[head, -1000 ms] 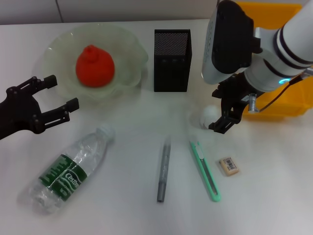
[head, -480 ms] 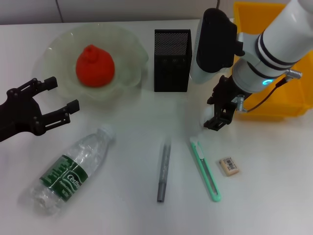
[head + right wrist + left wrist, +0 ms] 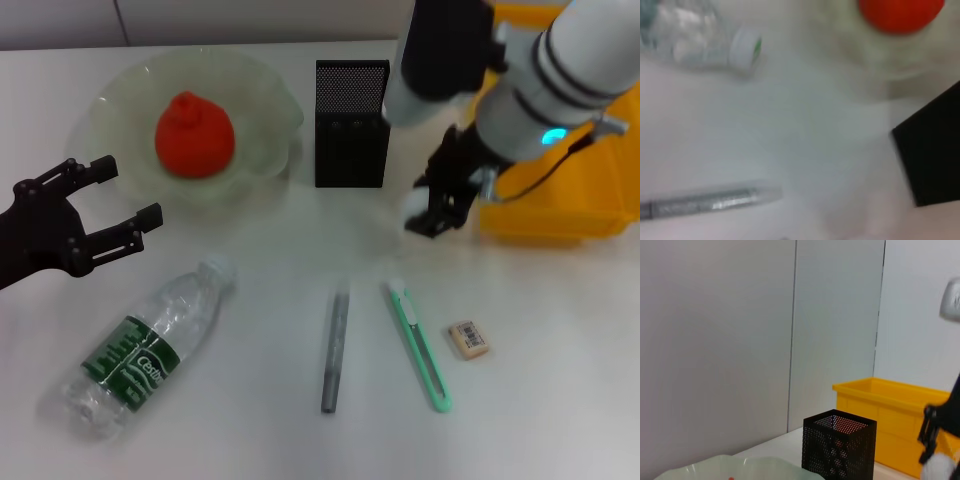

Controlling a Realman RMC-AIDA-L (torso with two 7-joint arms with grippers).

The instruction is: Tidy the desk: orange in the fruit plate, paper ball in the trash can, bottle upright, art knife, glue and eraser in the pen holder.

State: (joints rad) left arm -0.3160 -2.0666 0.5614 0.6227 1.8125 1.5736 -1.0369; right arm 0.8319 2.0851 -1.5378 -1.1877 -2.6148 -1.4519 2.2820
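Clamped on the paper ball [image 3: 415, 208] at 1 o'clock, the right pincer [image 3: 432, 213] should clear the yellow trash can [image 3: 560, 215] rim before releasing; left pincer [image 3: 105, 200] idles open.

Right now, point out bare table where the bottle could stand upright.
Bare table lies between the fruit plate, pen holder and bottle. Another patch sits beyond the eraser, near the table's corner. It is crowded around the glue and art knife.
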